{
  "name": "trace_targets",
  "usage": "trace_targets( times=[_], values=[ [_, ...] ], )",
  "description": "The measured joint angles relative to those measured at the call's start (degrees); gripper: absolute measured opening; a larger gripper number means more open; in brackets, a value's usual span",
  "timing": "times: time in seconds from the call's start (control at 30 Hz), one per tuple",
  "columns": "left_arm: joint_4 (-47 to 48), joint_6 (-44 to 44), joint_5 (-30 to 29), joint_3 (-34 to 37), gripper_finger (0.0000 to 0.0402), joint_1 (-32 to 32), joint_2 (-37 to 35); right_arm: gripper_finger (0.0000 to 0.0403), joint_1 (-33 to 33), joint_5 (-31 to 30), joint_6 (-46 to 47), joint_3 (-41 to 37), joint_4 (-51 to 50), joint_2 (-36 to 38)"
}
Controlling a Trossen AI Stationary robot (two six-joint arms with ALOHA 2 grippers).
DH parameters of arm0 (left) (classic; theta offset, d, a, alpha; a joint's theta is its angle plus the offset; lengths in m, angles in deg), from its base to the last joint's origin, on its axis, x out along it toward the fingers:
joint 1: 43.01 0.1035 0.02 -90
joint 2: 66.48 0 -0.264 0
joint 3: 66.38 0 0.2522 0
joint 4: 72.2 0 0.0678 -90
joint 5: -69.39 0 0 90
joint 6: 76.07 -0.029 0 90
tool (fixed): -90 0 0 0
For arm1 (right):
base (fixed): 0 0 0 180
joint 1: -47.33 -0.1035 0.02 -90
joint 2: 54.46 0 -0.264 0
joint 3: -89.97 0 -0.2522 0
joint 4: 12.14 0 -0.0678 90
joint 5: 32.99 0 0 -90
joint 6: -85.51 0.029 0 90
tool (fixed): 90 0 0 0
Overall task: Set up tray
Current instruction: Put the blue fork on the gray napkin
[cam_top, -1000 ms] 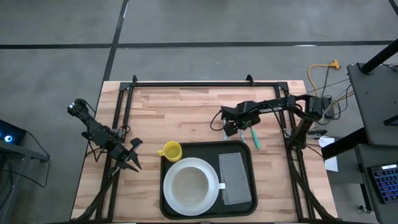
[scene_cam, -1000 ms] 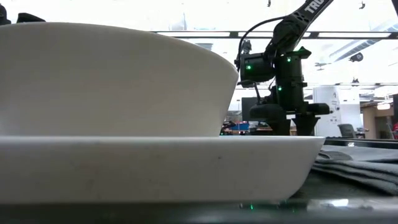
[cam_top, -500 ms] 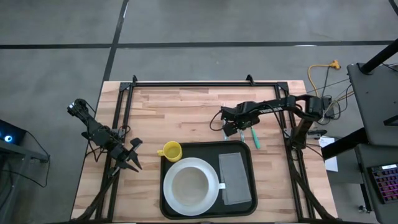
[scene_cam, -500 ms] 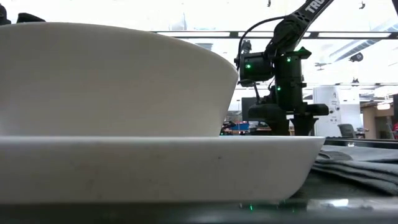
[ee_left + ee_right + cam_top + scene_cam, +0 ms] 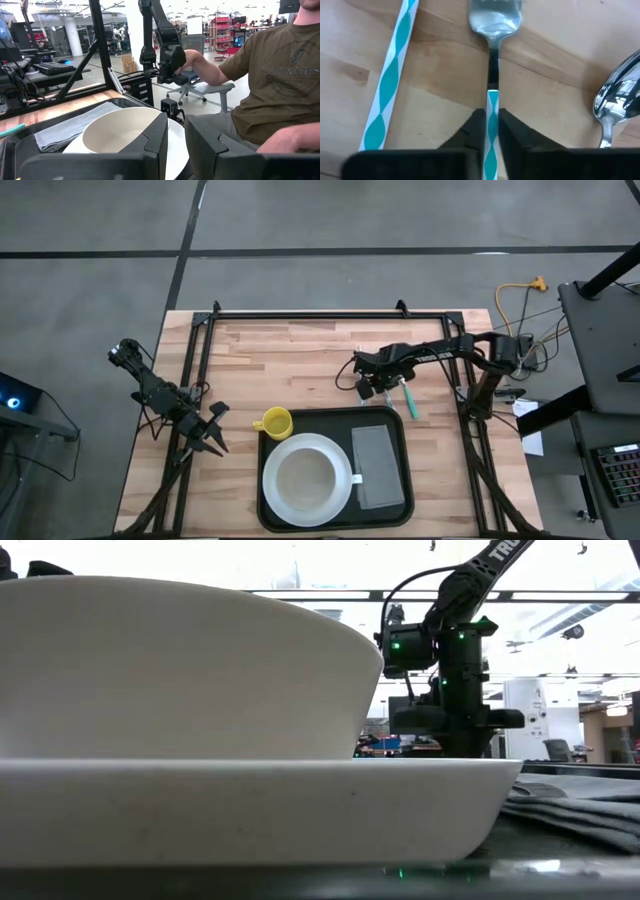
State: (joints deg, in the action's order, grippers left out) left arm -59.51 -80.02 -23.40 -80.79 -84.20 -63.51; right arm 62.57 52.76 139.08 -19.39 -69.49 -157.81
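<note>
High view shows a wooden table with a black tray near its front edge, between the two arms. On the tray sit a white plate carrying a white bowl, and beside them a folded grey cloth. A yellow cup stands in the tray's left back corner. Just behind the tray, the right gripper is lowered to the table. Its wrist view shows the two fingers pressed together on the teal-and-white handle of a fork lying flat on the wood, with a teal-and-white striped straw to one side and a spoon to the other. The left gripper waits at the table's left edge, its fingers nearly together and holding nothing. Its wrist view shows a seated person beyond the table.
</note>
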Motion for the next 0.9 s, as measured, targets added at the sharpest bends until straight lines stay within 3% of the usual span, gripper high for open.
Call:
trace_targets(
  times=[0.5, 0.7, 0.9],
  values=[
    [-0.01, -0.02, 0.0, -0.01, 0.0048, 0.0, 0.01, 0.0016, 1.23, -1.83, -1.18, 5.51, -9.6, 2.55],
    [0.0, -0.01, 0.01, 0.0, 0.0048, 0.01, 0.01, 0.0016, 0.94, -0.29, 2.76, 7.41, -13.57, 5.49],
    [-0.01, 0.0, 0.0, -0.01, 0.0048, 0.0, 0.01, 0.0016, -4.0, 1.38, 8.95, 6.71, -13.35, 7.3]
  ],
)
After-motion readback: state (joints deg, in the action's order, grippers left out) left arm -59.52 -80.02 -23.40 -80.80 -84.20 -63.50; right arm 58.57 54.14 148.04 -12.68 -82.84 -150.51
